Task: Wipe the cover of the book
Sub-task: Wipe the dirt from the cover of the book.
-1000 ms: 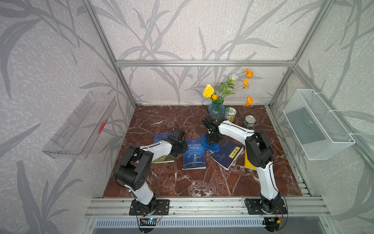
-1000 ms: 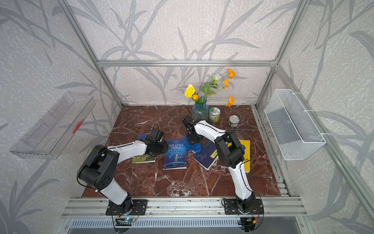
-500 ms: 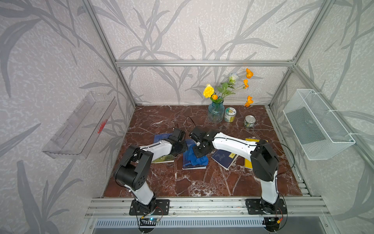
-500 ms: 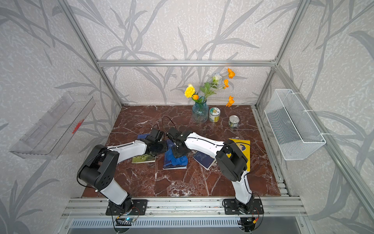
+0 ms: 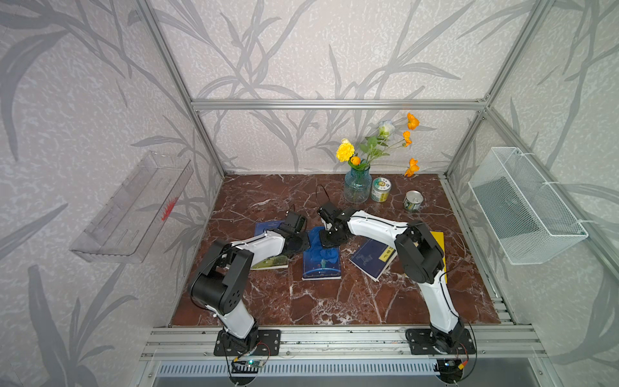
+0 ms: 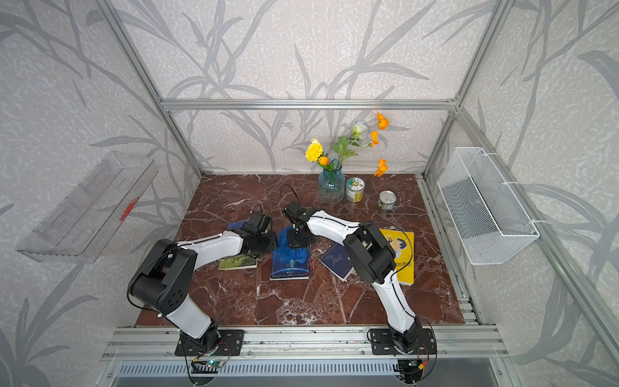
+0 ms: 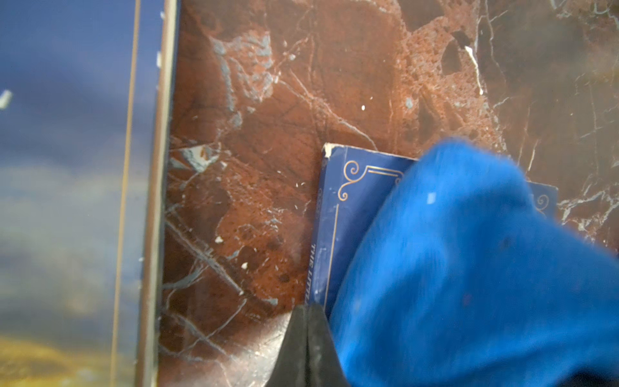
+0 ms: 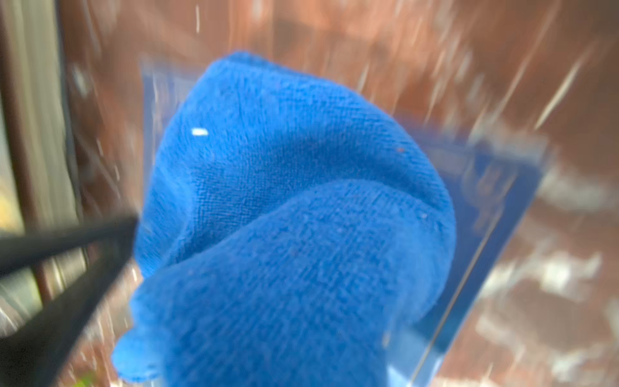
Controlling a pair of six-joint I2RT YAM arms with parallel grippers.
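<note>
The book (image 5: 321, 268) is dark blue and lies flat in the middle of the marble floor. It appears in both top views (image 6: 289, 268). A bright blue cloth (image 5: 320, 249) is bunched on the far half of its cover. My right gripper (image 5: 330, 239) is shut on the cloth and presses it down on the cover. In the right wrist view the cloth (image 8: 301, 234) hides the jaws and most of the book (image 8: 485, 207). My left gripper (image 7: 306, 310) is shut on nothing, its tips at the book's spine edge (image 7: 355, 207), next to the cloth (image 7: 469, 268).
A green book (image 5: 271, 263) lies under the left arm. A navy book (image 5: 371, 258) and a yellow book (image 5: 438, 241) lie under the right arm. A flower vase (image 5: 357, 187) and two cans (image 5: 381, 189) stand at the back. A wire basket (image 5: 526, 207) hangs on the right wall.
My right gripper has dragged the cloth leftwards from beside the book's far right corner onto its cover. My left gripper's jaws have closed.
</note>
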